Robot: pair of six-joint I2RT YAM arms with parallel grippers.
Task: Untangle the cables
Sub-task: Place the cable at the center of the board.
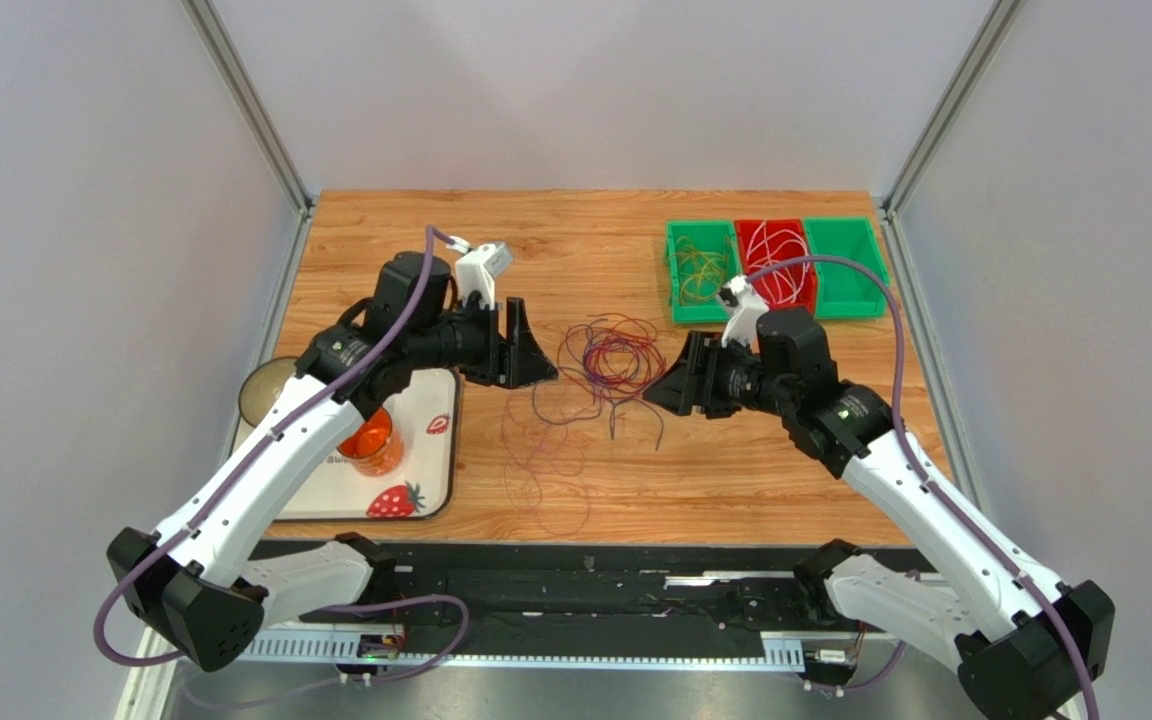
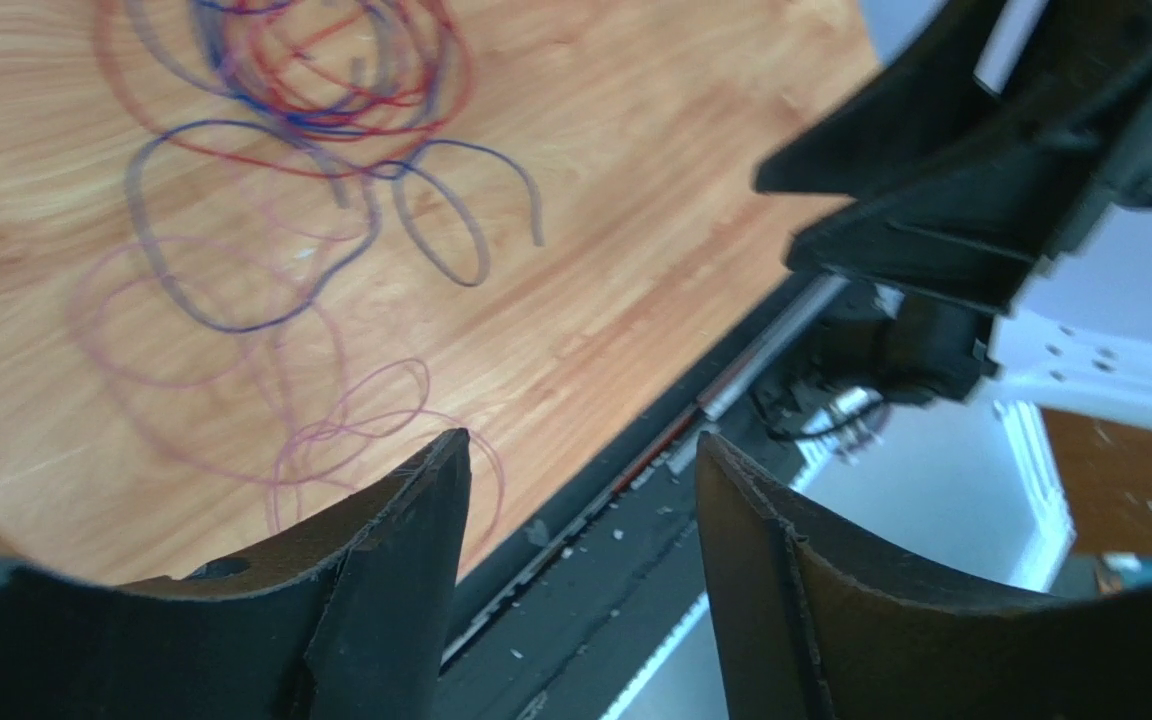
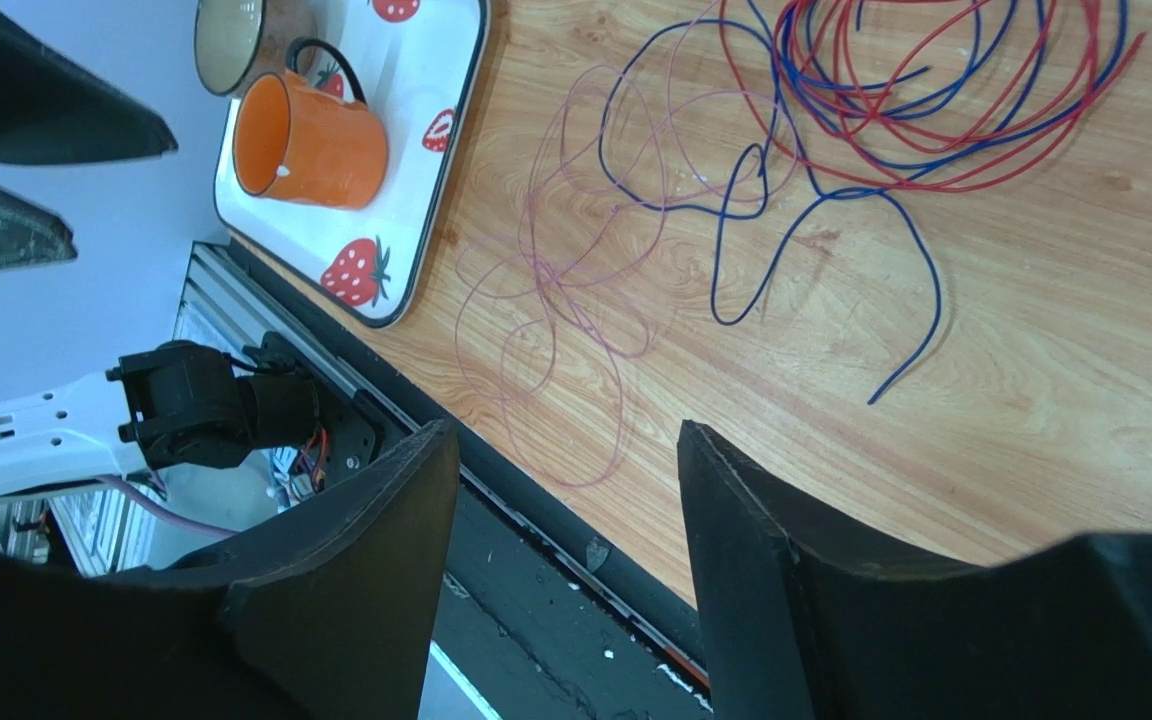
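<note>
We see the right gripper (image 3: 564, 450) with jaws apart and nothing between them, over the table (image 3: 1078, 390). Beside the gripper, the red and blue cables (image 3: 856, 93) lie coiled; the thin pink cables (image 3: 567, 285) loop toward the near edge. Along the same edge, the strawberry tray (image 3: 405, 90) carries an orange mug (image 3: 312, 143) and a darker mug (image 3: 237, 38).

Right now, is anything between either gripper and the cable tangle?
Nothing visible. The left gripper and right gripper flank the cables, both open and empty; the tray and bins sit outside that gap.

Bright, even light, soft shadows; left wrist view blurred.
</note>
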